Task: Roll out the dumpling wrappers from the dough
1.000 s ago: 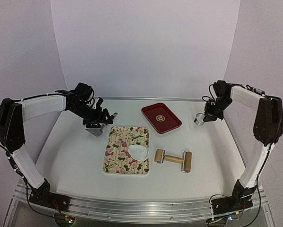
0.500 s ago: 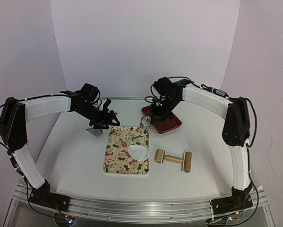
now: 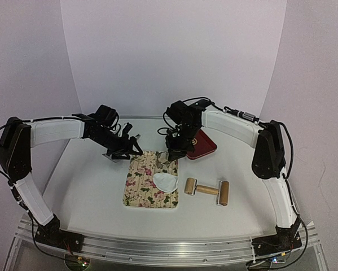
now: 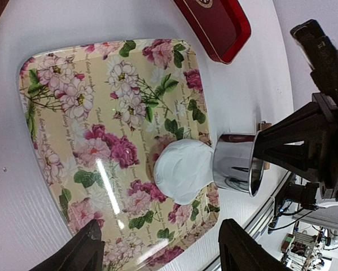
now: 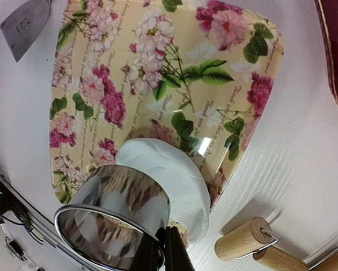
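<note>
The dough (image 3: 165, 181) is a flattened white piece lying on the floral mat (image 3: 141, 183), near its right edge. A cut dumpling wrapper is out of view. My right gripper (image 3: 170, 150) is shut on the rim of a shiny metal ring cutter (image 3: 165, 156), held over the mat's far right corner. In the right wrist view the ring cutter (image 5: 117, 214) hangs in front of the dough (image 5: 174, 175), fingers (image 5: 167, 251) pinched on its rim. My left gripper (image 3: 136, 150) hovers open over the mat's far left corner. Its fingers (image 4: 81, 251) hold nothing, and the dough (image 4: 183, 169) lies beyond them.
A wooden rolling pin (image 3: 207, 191) lies right of the mat. The red tray (image 3: 201, 142) sits behind it, partly covered by my right arm. A flat metal scraper (image 5: 26, 25) rests off the mat's far left corner, under my left arm.
My right arm has swung from the far right, across the red tray, to the mat's far right corner with the ring cutter. My left gripper moved slightly right toward the mat.
</note>
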Robot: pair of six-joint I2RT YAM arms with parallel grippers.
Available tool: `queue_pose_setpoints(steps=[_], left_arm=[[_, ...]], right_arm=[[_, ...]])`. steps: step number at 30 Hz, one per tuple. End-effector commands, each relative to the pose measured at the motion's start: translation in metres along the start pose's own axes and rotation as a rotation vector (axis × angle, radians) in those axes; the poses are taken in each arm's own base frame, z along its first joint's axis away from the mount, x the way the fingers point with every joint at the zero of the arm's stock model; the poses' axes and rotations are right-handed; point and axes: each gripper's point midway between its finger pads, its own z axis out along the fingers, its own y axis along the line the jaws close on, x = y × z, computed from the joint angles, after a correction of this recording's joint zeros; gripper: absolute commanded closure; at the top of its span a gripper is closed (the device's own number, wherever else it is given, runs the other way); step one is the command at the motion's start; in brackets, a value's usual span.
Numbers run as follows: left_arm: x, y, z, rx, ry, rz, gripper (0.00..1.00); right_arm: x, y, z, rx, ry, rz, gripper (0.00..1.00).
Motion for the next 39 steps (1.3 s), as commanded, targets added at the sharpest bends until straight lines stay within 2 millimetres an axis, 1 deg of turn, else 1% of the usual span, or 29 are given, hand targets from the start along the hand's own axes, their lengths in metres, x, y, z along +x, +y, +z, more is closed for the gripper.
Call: queue_pose_setpoints(steps=[1, 8, 14, 16, 19, 24, 31, 39], left_arm=[[-0.006, -0.017, 0.008, 0.067, -0.005, 0.015, 0.31], [0.003, -0.033, 0.025, 0.095, 0.039, 0.02, 0.33], [0.009, -0.033, 0.035, 0.111, 0.072, 0.018, 0.39], [0.011, -0.034, 0.039, 0.125, 0.087, 0.02, 0.43], [0.014, -0.037, 0.042, 0.137, 0.1, 0.028, 0.47], [0.016, -0.037, 0.044, 0.141, 0.111, 0.029, 0.48], [0.017, -0.038, 0.046, 0.144, 0.124, 0.031, 0.52], [0.016, -0.037, 0.047, 0.137, 0.128, 0.031, 0.54]], right_arm=[[0.016, 0.004, 0.008, 0.022, 0.066, -0.039, 1.0], [0.025, 0.008, 0.023, 0.049, 0.098, -0.061, 1.0], [0.033, 0.001, 0.034, 0.085, 0.121, -0.063, 1.0], [0.034, -0.002, 0.036, 0.097, 0.124, -0.063, 1.0], [0.037, -0.006, 0.04, 0.114, 0.134, -0.062, 1.0], [0.039, -0.015, 0.047, 0.148, 0.142, -0.058, 1.0], [0.039, -0.019, 0.057, 0.161, 0.155, -0.06, 1.0], [0.038, -0.027, 0.062, 0.197, 0.152, -0.064, 1.0]])
